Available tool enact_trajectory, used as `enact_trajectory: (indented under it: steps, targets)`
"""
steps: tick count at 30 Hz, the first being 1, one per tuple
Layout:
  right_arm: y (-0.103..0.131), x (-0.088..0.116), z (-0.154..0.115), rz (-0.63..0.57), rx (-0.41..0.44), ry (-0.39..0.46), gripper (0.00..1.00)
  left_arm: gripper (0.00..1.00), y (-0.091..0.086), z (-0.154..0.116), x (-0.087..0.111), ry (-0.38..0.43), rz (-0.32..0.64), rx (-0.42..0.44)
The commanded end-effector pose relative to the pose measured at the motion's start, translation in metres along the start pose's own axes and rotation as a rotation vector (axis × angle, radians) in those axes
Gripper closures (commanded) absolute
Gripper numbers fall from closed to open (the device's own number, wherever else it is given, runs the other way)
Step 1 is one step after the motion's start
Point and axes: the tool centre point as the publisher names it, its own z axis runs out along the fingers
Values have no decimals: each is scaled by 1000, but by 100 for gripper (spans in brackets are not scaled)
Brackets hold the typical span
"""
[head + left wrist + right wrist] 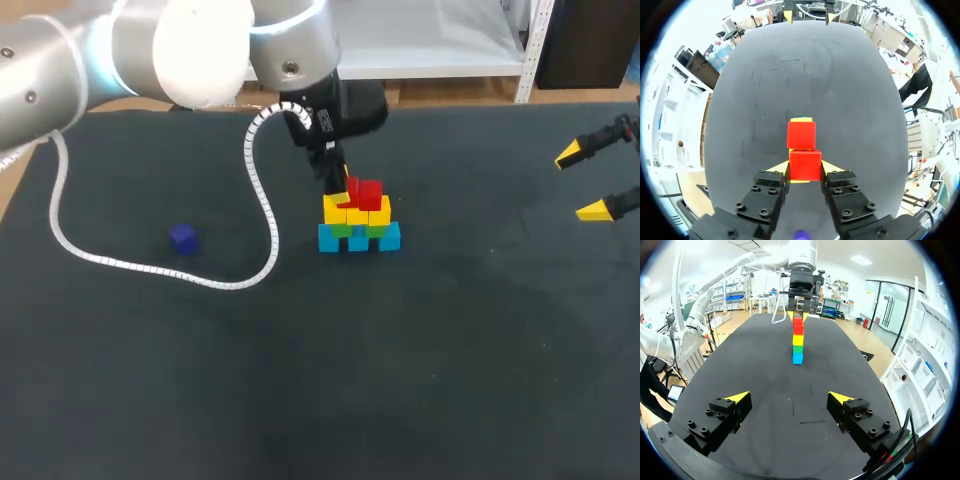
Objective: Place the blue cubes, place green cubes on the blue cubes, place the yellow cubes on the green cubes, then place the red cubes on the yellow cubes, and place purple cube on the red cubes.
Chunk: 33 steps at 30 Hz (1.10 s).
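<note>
A stack of cubes stands mid-table: light blue cubes (358, 238) at the base, green ones (343, 229) on them, yellow ones (378, 213) above. On the yellow row sits a red cube (372, 193). Beside it is a second red cube (805, 165), and my left gripper (345, 190) is shut on it, a yellow fingertip against each side. The purple cube (182, 238) lies alone far to the left. My right gripper (592, 180) hangs open and empty at the table's right edge. From there the stack (798, 340) shows far ahead, in line with its fingers.
My left arm's white coiled cable (150, 268) trails in a loop over the table between the purple cube and the stack. The dark tabletop (420, 380) lies bare in front of the stack.
</note>
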Motion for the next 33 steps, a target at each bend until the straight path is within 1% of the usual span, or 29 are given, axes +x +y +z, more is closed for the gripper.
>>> enact_trajectory:
  steps: [1,24,30,33]
  targets:
    - [0,0,0,-1,0,-1,0,100,4,1,-1,4,-2,9]
    - [0,0,0,-1,0,-1,0,100,6,5,0,2,-7,26]
    - [0,0,0,-1,0,-1,0,94,6,6,1,0,-8,30]
    - [0,0,0,-1,0,-1,0,87,6,6,1,0,-6,32]
